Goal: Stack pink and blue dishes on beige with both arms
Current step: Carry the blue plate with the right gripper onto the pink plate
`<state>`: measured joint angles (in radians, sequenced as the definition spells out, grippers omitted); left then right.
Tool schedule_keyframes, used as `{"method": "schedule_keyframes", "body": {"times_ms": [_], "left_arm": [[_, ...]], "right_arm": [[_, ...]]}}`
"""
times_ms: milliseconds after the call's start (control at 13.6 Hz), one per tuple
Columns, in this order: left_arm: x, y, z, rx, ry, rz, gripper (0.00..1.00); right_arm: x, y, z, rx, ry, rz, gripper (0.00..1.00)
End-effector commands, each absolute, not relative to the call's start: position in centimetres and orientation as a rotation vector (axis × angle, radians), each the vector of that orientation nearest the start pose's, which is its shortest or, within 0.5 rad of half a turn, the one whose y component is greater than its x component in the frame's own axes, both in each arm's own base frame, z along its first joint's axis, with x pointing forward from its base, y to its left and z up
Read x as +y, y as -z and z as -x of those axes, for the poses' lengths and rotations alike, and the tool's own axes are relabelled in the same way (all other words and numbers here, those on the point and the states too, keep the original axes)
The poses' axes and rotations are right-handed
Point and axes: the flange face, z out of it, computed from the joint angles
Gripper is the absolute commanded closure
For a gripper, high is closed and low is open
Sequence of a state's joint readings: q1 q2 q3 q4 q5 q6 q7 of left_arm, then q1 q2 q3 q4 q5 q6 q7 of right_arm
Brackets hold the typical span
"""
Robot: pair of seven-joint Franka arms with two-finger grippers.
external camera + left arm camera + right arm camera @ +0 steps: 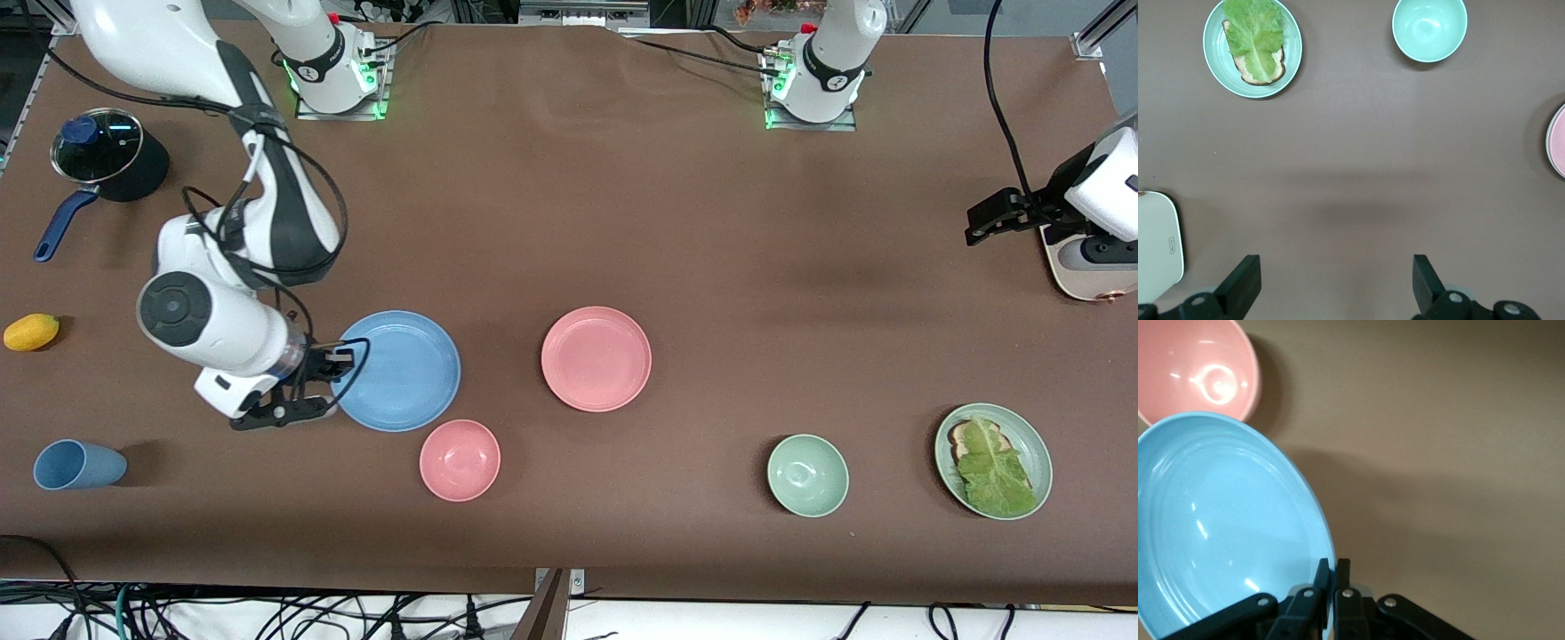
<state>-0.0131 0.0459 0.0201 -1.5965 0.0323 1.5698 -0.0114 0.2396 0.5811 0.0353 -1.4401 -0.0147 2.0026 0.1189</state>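
The blue plate [399,371] is toward the right arm's end of the table, and the right gripper [327,384] has it by the rim at about nine o'clock, toward the right arm's end; in the right wrist view the two fingers [1323,577] are pinched nearly together with the plate's edge [1238,533] caught between them. The plate is lifted off the cloth.

At roughly three o'clock from it, apart from it near the table's middle, lies the pink plate [596,358], flat and untouched; its edge [1556,141] just shows in the left wrist view. A small pink bowl [460,460] sits just beside the blue plate at about five o'clock, nearer the front camera.

The left gripper [1335,283] waits high over bare brown tablecloth [676,222] at the left arm's end, fingers spread wide and holding nothing.

Farther out are a green bowl [807,475], a green plate [1035,449] with bread and lettuce [993,469], a blue cup [78,465] on its side, a lemon [31,332] and a lidded pot [108,158].
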Motion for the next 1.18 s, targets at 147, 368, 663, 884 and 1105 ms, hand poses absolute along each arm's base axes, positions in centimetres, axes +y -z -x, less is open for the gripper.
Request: {"method": "schedule_keyframes", "body": {"times_ms": [147,368,663,884,1105], "left_arm": [[0.6,-59.4,-56.9,0.003,-0.108,3.120,0.00],[0.4,-59.9,-57.1,0.000,-0.089,3.122,0.00],[0.2,-60.6,-57.1,0.003,-0.067,3.121,0.00],[0.1,-60.6,-57.1,0.005,-0.065,3.121,0.00],[0.2,-60.2,-57.4,0.005,-0.076,3.114,0.00]], "right_arm": [[29.0,-35.2,-65.3,-0.076,-0.025,3.137,1.00],[35.9,-34.0,-62.5,-0.007,0.020,3.120,1.00],[42.2,-32.1,-59.6,0.117,0.023,3.031,1.00],[44.7,-30.1,-59.0,0.205,0.089,2.980,1.00],[45.3,-28.5,-59.0,0.225,0.113,2.963,1.00]]}}
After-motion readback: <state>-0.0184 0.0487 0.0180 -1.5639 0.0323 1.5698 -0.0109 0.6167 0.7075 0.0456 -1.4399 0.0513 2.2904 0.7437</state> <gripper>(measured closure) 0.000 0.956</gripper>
